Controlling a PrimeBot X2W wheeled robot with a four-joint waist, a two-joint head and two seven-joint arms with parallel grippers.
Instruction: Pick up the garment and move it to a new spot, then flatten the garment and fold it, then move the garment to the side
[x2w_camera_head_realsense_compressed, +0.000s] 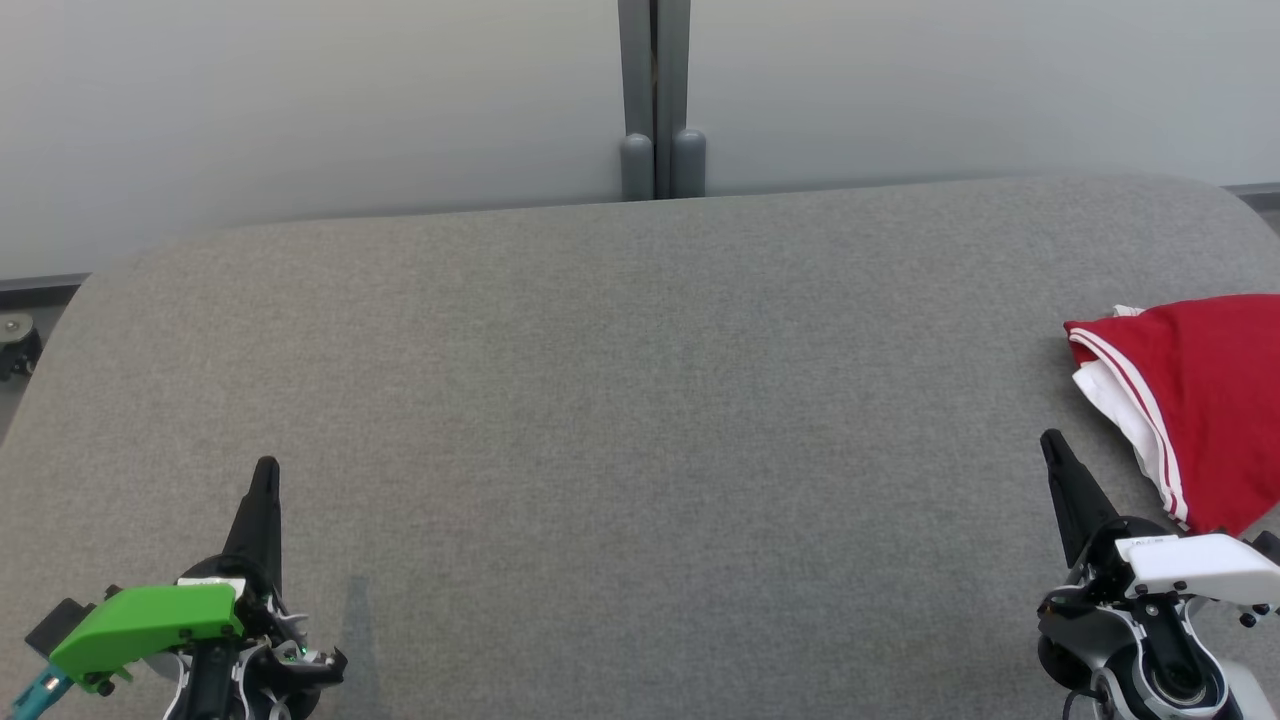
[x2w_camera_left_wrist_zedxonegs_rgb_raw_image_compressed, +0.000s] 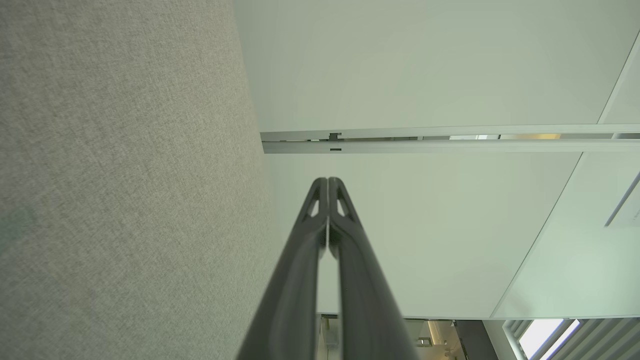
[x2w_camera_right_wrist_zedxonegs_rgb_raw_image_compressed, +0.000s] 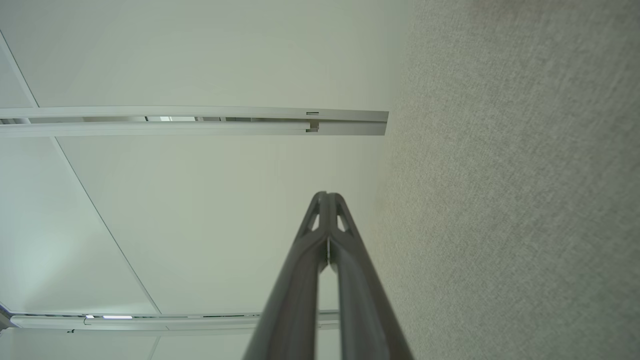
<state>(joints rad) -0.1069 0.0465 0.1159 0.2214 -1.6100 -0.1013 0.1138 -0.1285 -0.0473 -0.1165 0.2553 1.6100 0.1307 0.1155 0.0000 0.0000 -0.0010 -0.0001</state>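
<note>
A red garment (x2w_camera_head_realsense_compressed: 1200, 400) with white trim and white stripes lies folded at the right edge of the grey table (x2w_camera_head_realsense_compressed: 640, 400), partly cut off by the head view. My right gripper (x2w_camera_head_realsense_compressed: 1050, 442) hovers just left of and below it, apart from the cloth, fingers pressed together and holding nothing. My left gripper (x2w_camera_head_realsense_compressed: 266, 467) is at the lower left, far from the garment, also shut and empty. In the left wrist view the left gripper (x2w_camera_left_wrist_zedxonegs_rgb_raw_image_compressed: 328, 181) has its tips touching. The right wrist view shows the right gripper (x2w_camera_right_wrist_zedxonegs_rgb_raw_image_compressed: 326, 195) likewise closed.
A pale wall panel with a grey vertical post (x2w_camera_head_realsense_compressed: 655, 100) stands behind the table's far edge. A caster wheel (x2w_camera_head_realsense_compressed: 15, 345) sits on the floor at far left. The table's rounded corners fall away at left and right.
</note>
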